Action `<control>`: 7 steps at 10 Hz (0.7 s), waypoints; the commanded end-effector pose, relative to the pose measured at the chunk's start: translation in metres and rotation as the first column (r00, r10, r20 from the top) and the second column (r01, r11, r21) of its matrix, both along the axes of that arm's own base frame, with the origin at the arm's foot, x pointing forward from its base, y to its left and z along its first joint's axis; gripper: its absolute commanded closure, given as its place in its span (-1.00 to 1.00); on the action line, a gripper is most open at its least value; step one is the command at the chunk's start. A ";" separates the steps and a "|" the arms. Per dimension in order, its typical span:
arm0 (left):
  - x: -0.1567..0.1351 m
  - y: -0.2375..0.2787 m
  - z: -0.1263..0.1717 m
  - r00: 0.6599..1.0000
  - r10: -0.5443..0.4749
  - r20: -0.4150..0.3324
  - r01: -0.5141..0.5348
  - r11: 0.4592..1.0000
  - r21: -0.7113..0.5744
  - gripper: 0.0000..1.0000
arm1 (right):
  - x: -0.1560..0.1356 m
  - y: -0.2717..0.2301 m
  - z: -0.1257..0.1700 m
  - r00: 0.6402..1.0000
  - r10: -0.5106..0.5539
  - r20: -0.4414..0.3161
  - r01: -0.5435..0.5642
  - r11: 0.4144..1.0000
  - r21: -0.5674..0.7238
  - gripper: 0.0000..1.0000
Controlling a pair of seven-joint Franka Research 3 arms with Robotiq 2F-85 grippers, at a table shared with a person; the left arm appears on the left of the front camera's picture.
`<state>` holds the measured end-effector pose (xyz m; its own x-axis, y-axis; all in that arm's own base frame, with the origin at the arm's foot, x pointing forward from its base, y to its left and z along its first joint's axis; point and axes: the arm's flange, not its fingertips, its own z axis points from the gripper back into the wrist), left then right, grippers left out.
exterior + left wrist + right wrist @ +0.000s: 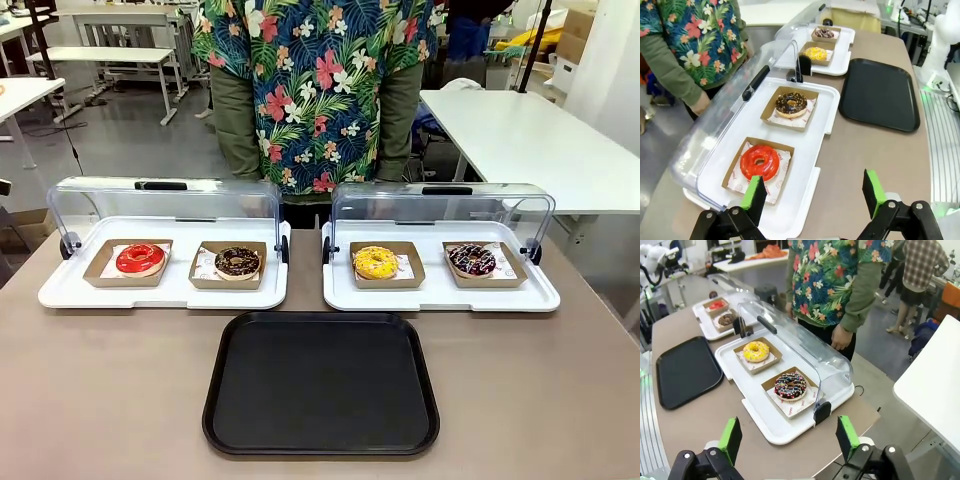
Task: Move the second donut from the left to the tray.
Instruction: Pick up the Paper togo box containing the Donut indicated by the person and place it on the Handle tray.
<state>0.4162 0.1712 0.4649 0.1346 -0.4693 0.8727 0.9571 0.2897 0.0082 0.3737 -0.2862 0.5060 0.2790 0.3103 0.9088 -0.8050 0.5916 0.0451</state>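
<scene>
left fingers (754,192), right fingers (731,434): spread wide, holding nothing. advise left reach to 12 o'clock, past red donut (759,162), straddle chocolate donut (791,104) gently, lift level, to tray (880,95) at 1 o'clock.

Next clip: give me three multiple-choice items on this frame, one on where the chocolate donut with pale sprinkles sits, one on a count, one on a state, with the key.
1. Where is the chocolate donut with pale sprinkles?
A. On the bare table.
B. On the left white tray, right of the red donut.
C. On the right white tray.

2. How many donuts are out?
A. Two.
B. Three.
C. Four.

3. How does the left gripper stand?
A. Open, holding nothing.
B. Shut on a donut.
C. Shut on a lid.

Key: 1 B, it sits in its cardboard holder beside the red donut; 2 C, two lie on each white tray; 3 A, its green pads stand wide apart with nothing between them.
</scene>
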 end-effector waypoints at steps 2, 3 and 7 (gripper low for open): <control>-0.008 0.003 0.000 0.997 0.025 0.079 -0.022 0.999 -0.036 -1.00 | 0.003 0.001 0.004 1.000 0.016 0.011 -0.016 1.000 0.025 -1.00; 0.000 0.002 0.001 1.000 0.008 0.007 -0.008 1.000 -0.006 -1.00 | 0.000 0.001 0.002 1.000 -0.001 0.002 0.001 1.000 0.001 -1.00; 0.000 0.002 0.001 1.000 0.008 0.007 -0.008 1.000 -0.006 -1.00 | 0.000 0.001 0.002 1.000 -0.001 0.002 0.001 1.000 0.001 -1.00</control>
<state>0.4165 0.1724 0.4641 0.1274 -0.4605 0.8784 0.9544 0.2981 0.0179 0.3727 -0.2856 0.5066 0.2907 0.3131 0.9041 -0.8022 0.5948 0.0520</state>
